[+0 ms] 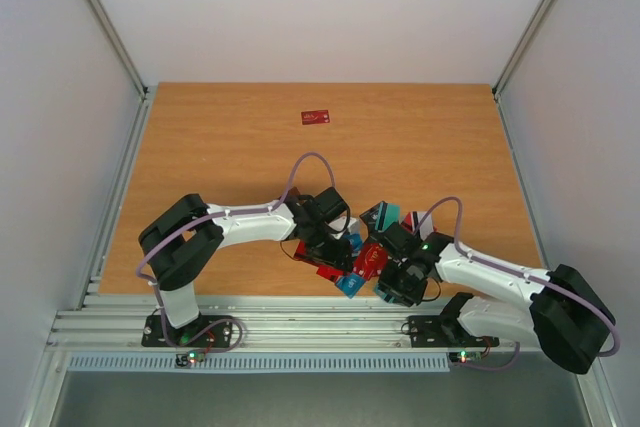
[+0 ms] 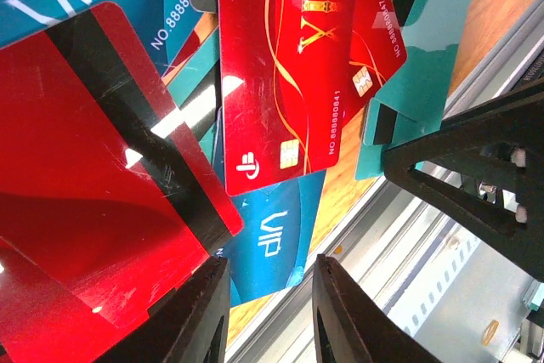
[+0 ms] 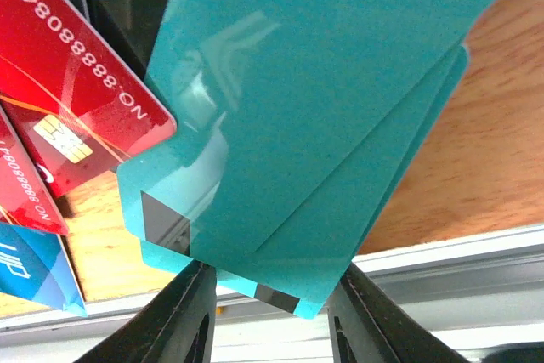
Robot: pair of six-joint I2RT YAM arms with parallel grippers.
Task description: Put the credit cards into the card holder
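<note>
Red plastic, a striped card (image 2: 93, 176), is seen leaning against the outer side of the left gripper (image 2: 272, 282). Its jaws are set partly apart with nothing in the gap. That card is only propped, so it is likely to be knocked flat or flicked aside by any sweep.

In the middle, the credit cards (image 1: 362, 259) are heaped in overlapping layers at the near edge of the table (image 1: 220, 137), just beside the aluminium rail (image 3: 476, 248). A nudge from either arm could send some over the edge.

The card holder cannot be made out with confidence. A small dark red piece (image 1: 315, 117) is seen alone, well apart at the far side, and whether it is the holder or a stray card cannot be told.

On the right, two stacked teal cards (image 3: 323, 99) are straddled by the right gripper (image 3: 274, 282); whether they are pinched cannot be told. If both are taken together, the lower one may be shed in transit. The two grippers are near each other and could be brought into collision.
</note>
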